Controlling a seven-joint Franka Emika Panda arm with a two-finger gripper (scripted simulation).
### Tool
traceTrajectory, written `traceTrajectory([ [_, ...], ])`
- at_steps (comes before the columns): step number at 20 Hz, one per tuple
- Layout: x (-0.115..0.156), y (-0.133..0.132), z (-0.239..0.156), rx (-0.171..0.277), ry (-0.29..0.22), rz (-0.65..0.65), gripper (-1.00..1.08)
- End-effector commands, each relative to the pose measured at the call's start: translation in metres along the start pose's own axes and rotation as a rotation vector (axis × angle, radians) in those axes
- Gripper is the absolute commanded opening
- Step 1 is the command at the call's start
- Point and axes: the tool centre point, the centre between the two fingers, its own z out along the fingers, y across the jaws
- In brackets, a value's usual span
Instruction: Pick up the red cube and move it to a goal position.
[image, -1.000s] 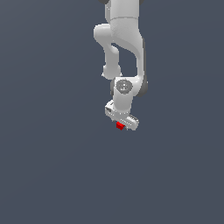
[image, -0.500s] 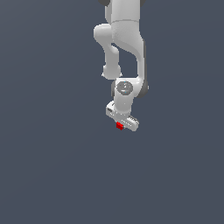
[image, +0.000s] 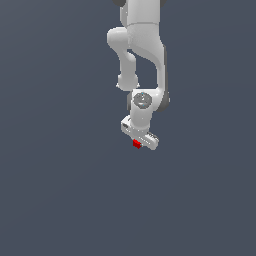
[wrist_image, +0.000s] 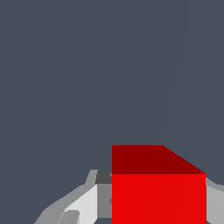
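The gripper (image: 137, 145) is clenched on the red cube (wrist_image: 158, 192), fingers (wrist_image: 83, 205) flanking it, apparently to secure transport toward the goal.

The white Panda arm (image: 142, 55) enters the exterior view at 12 o'clock and hangs down the middle of the frame. Its upper links bulge toward 10 o'clock, then fold back to a round wrist joint (image: 143, 100) with a grey cap facing the camera. Below the wrist, the end effector (image: 137, 144) points downward, its flat white body tilted so that it runs from 10 o'clock to 4 o'clock. In the wrist view, the fingers (wrist_image: 81, 203) appear as pale grey and white shapes on either side of the red cube (wrist_image: 158, 192), closed against its faces and holding it.
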Motion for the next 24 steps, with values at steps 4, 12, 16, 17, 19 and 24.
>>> traceTrajectory([
  [4,0.006,-0.002,-0.012,0.001,0.001,0.000,-1.00],
  [12,0.030,-0.010,-0.056,0.000,0.001,0.001,-1.00],
  [16,0.048,-0.016,-0.088,0.000,0.001,0.001,-1.00],
  [17,0.052,-0.018,-0.096,0.000,0.001,0.001,-1.00],
  [19,0.061,-0.021,-0.111,0.000,0.001,0.001,-1.00],
  [24,0.077,-0.028,-0.140,0.000,0.001,0.001,-1.00],
])
